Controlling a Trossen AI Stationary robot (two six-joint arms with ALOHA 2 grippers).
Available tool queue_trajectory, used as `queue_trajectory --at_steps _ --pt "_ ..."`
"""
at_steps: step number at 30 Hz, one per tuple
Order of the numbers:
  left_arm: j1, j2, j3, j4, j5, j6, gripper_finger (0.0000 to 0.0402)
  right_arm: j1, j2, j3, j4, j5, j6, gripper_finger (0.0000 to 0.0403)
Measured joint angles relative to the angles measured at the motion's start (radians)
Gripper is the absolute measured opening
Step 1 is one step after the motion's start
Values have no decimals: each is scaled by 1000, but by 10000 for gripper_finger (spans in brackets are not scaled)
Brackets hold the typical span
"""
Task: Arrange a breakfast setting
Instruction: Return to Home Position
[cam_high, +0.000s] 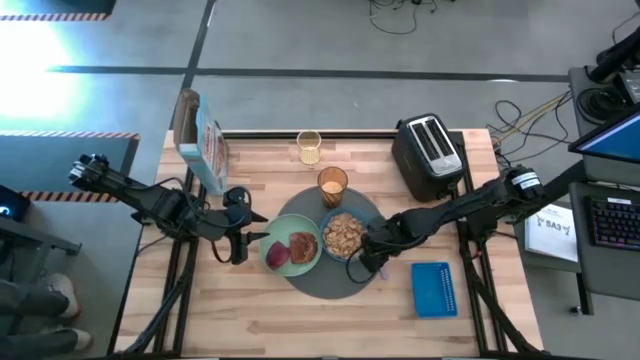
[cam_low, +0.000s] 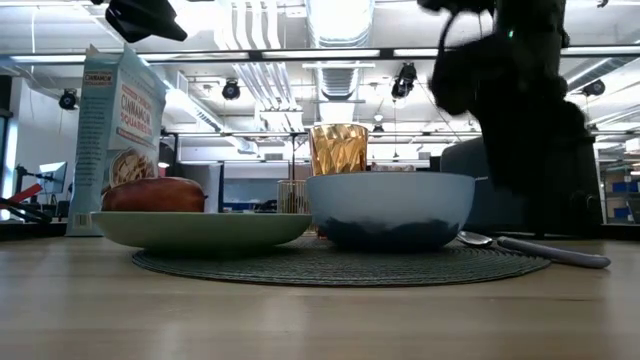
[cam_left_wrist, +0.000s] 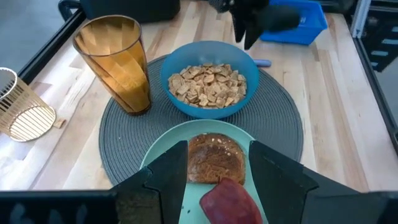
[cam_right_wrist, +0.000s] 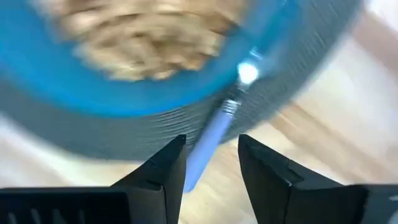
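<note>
A round dark-grey mat (cam_high: 325, 272) lies at the table's middle. On it stand a pale-green plate (cam_high: 272, 243) with a toast slice (cam_left_wrist: 214, 157) and a red fruit (cam_left_wrist: 230, 202), a blue bowl (cam_left_wrist: 208, 84) of brown cereal (cam_high: 343, 234), and an amber tumbler (cam_high: 332, 186). A small spoon (cam_low: 540, 250) lies right of the bowl, its bowl end on the mat and its handle (cam_right_wrist: 208, 146) over the wood. My right gripper (cam_right_wrist: 211, 149) is open above the spoon, a finger on either side. My left gripper (cam_left_wrist: 219, 155) is open and empty at the plate's left edge.
A black-and-silver toaster (cam_high: 430, 152) stands at the back right and a blue slotted basket (cam_high: 433, 288) at the front right. A cereal box (cam_high: 203, 148) stands at the back left. A small wire cup (cam_high: 309, 147) stands behind the tumbler.
</note>
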Motion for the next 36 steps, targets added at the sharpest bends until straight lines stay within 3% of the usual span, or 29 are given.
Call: queue_trajectory --at_steps 3,6,11,16,26,32,36 --pt "0 -16 0 -27 16 6 155 7 -15 28 7 18 -208 131" --pt "0 -43 0 -40 16 -29 155 14 -31 34 0 105 -363 126" --pt "0 -115 2 -38 16 -78 155 7 -129 -32 -29 189 -458 123" --pt "0 -185 2 -34 -29 -86 155 9 -314 -154 1 287 -488 123" --pt "0 -235 2 -36 -87 -10 155 8 -705 -566 446 342 -556 123" --pt "0 -239 2 -37 -131 -11 155 8 -850 -746 649 381 -594 123" --pt "0 -234 2 -37 -135 -11 155 8 -908 -838 757 468 -639 123"
